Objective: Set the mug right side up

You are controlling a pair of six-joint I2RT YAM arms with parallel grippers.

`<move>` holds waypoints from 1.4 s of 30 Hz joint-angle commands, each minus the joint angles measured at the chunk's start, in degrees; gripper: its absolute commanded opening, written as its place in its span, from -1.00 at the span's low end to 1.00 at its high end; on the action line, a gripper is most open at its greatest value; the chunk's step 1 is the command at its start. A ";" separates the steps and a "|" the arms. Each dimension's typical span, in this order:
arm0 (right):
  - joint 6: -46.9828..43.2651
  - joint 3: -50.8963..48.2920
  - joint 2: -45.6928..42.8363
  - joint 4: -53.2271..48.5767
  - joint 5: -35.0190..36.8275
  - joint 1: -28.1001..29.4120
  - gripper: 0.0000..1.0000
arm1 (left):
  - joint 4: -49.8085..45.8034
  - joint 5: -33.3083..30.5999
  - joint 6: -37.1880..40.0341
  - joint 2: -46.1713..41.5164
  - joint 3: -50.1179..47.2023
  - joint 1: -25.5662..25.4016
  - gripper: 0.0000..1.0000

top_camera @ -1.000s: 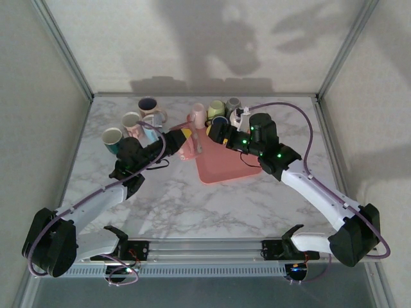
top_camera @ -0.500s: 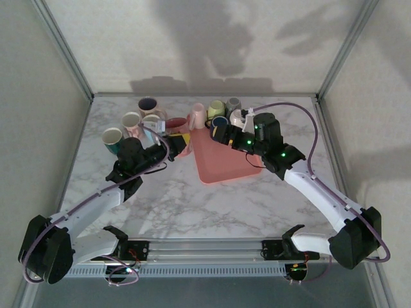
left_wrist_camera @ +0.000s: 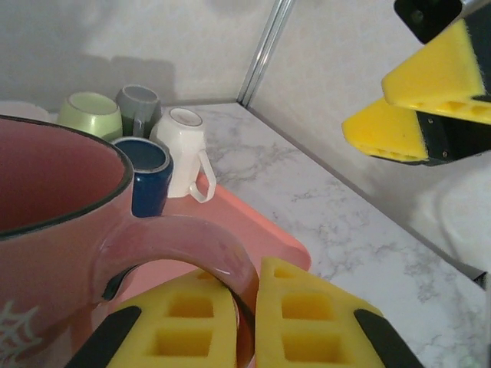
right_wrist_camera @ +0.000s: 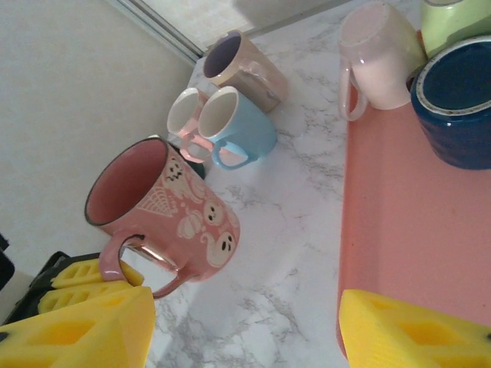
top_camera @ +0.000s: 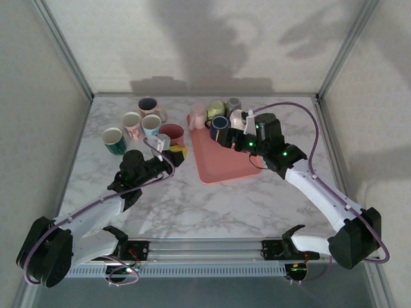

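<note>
Farthest to the left of the pink tray (top_camera: pixel 221 168), a teal mug (top_camera: pixel 113 140) stood mouth up on the marble table (top_camera: pixel 192 205). Between it and the tray, a cream mug (top_camera: pixel 131 121), a light blue mug (top_camera: pixel 151 124) and a beige mug (top_camera: pixel 148 105) formed a tight cluster, all open end up, with the cream and blue ones touching.

Just beside the tray's left edge was the pink mug (right_wrist_camera: pixel 173 211), printed with white ghosts and webs. Its mouth faced upward and its handle (left_wrist_camera: pixel 192 245) was turned toward the near side of the table. The left pincer (left_wrist_camera: pixel 242 295) was clamped on that handle, with its yellow foam pads (left_wrist_camera: pixel 307 322) on either side of the loop. The mug's base was clear of the table.

At the tray's far left corner a pale pink mug (right_wrist_camera: pixel 380 61) stood upside down. Along the tray's far edge a green mug (left_wrist_camera: pixel 90 115) and a grey mug (left_wrist_camera: pixel 138 107) sat side by side. A navy mug (right_wrist_camera: pixel 456 107) stood in front of them, mouth down, with a white mug (left_wrist_camera: pixel 180 152) just beside it on the right.

The right pincer (right_wrist_camera: pixel 245 318) hung over the far part of the tray, close to the navy mug, its jaws wide apart with nothing between them.
</note>
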 commanded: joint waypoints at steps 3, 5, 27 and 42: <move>-1.56 0.03 0.62 -1.14 -0.50 -1.35 0.30 | 16.27 1.06 9.14 1.50 -1.34 -0.41 -1.00; -1.56 -0.08 0.75 -0.98 -0.66 -1.63 0.30 | 17.90 1.64 9.75 3.50 -1.39 -0.39 -1.00; -1.47 -0.80 3.48 1.10 -3.57 -5.75 0.29 | 40.53 8.65 5.86 31.21 5.13 6.46 -1.00; -1.69 1.06 6.88 1.52 -5.68 -7.82 0.29 | 44.13 11.69 3.06 45.97 15.00 10.25 -1.00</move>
